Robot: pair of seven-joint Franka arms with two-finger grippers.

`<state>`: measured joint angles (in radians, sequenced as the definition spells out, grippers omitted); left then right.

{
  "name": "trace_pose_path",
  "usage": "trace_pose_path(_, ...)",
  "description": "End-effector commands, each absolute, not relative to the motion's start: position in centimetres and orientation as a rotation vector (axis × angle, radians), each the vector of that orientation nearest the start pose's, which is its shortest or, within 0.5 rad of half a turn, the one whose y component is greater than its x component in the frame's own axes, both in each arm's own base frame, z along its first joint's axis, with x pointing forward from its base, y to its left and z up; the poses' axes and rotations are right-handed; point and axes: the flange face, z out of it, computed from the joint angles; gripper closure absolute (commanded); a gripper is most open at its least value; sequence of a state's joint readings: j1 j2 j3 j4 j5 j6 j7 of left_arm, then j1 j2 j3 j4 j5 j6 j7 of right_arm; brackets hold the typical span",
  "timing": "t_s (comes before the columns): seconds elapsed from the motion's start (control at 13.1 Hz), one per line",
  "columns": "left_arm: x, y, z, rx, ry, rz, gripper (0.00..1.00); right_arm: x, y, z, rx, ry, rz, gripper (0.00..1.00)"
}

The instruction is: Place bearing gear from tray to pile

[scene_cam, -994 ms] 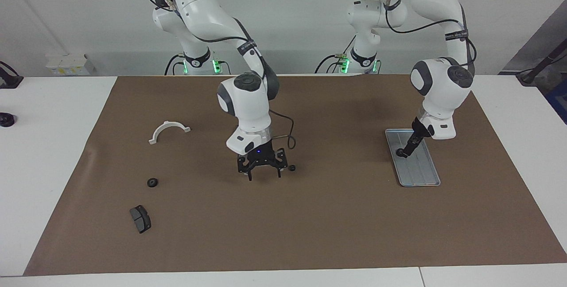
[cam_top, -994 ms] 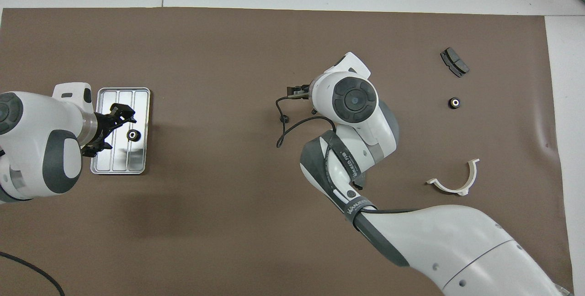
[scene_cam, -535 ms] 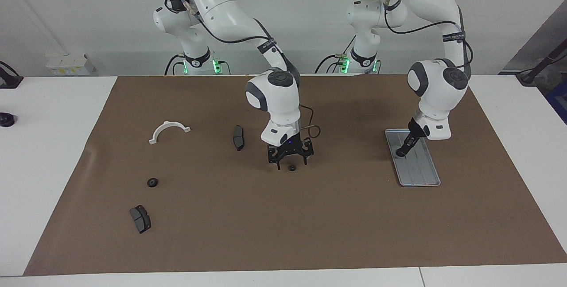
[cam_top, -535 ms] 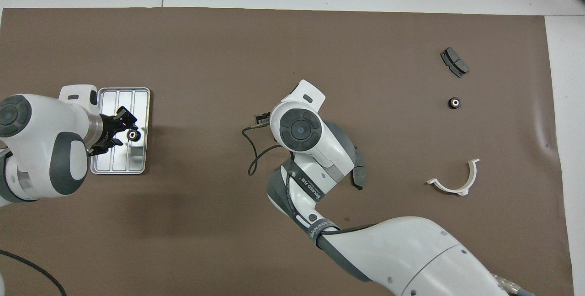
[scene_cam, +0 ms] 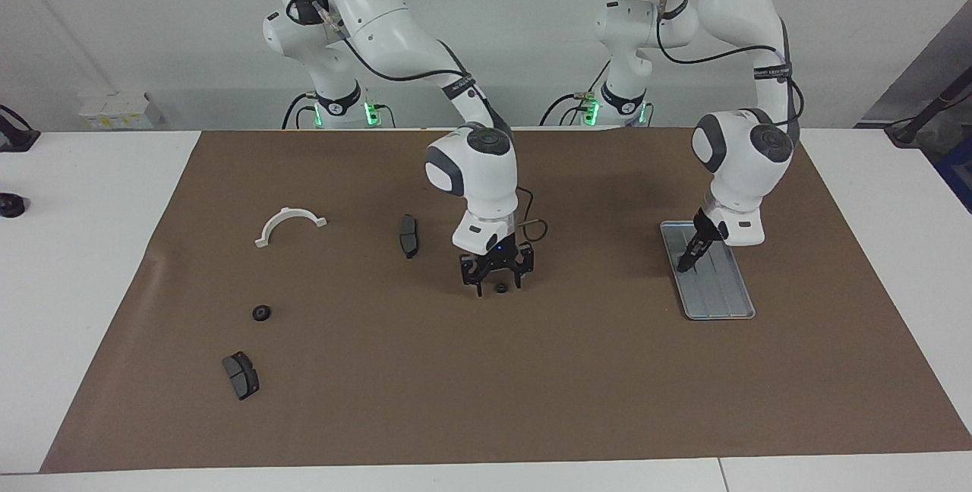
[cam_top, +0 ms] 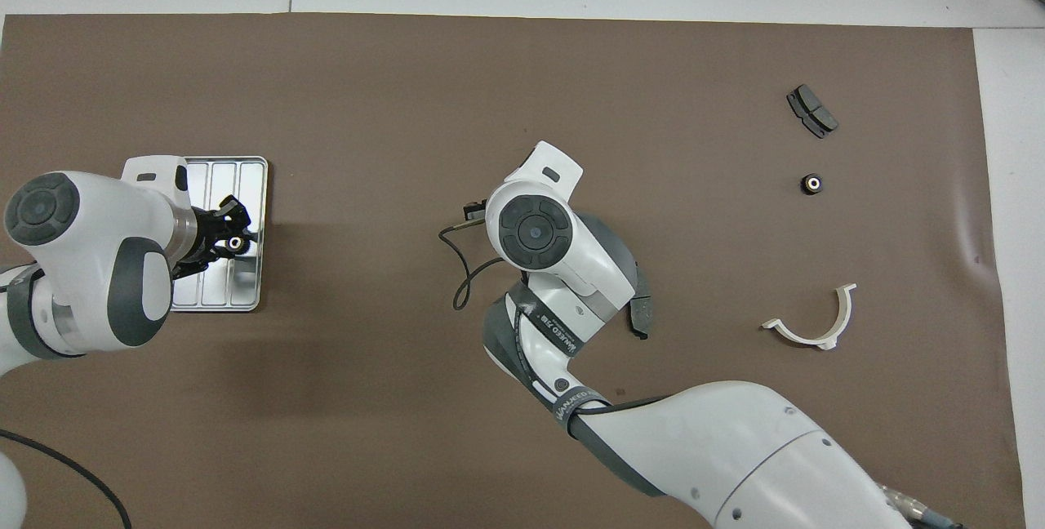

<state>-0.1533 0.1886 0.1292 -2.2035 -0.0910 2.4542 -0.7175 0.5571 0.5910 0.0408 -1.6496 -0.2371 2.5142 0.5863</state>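
Note:
The silver ridged tray lies toward the left arm's end of the brown mat. A small black bearing gear rests on it, and my left gripper is down on the tray, half open and closing on that gear. In the middle of the mat my right gripper hangs low and open, its fingertips on either side of a second small black gear. The overhead view hides that gripper under its own wrist. A pile as such is out of view; only loose parts lie spread about.
A dark brake pad lies beside the right gripper. Toward the right arm's end are a white half-ring, another small black gear and a second brake pad.
The left gripper's fingers have closed in on the gear on the tray. The right arm swung toward the left arm's end, uncovering the brake pad, lowered over the middle gear and narrowed its fingers.

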Motion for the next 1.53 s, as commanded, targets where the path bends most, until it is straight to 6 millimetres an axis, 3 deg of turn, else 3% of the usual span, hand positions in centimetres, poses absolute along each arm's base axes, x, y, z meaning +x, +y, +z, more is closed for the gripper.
trace_pose_path(0.0,55.8,-1.3,30.3,-2.967,-1.178,-0.126,1.00,58.6,40.2,29.0,-3.063,-0.235,-0.482,0.36)
trace_pose_path(0.15,56.8,-0.9,31.9,-2.969,-1.175,-0.124,1.00,58.3,40.4,28.9,-3.064,-0.218,-0.478,0.41)
trace_pose_path(0.31,58.0,-1.0,35.0,-2.971,-1.153,-0.068,1.00,58.2,40.4,28.7,-3.066,-0.219,-0.474,0.45)
trace_pose_path(0.54,59.5,-1.9,41.2,-2.973,-1.119,0.018,1.00,57.9,40.3,28.4,-3.073,-0.199,-0.460,0.55)
trace_pose_path(0.76,60.1,-3.2,45.6,-2.974,-1.070,0.093,1.00,57.9,40.2,28.4,-3.072,-0.157,-0.456,0.63)
trace_pose_path(0.92,59.9,-4.7,45.7,-2.983,-1.033,0.107,1.00,57.7,40.2,28.1,-3.075,-0.158,-0.450,0.66)
trace_pose_path(1.22,59.9,-5.0,46.2,-2.988,-1.027,0.102,1.00,57.8,40.2,28.3,-3.073,-0.158,-0.454,0.82)
trace_pose_path(1.45,60.4,-5.8,48.3,-2.989,-0.991,0.111,1.00,58.9,39.5,29.2,-3.070,-0.136,-0.475,0.87)
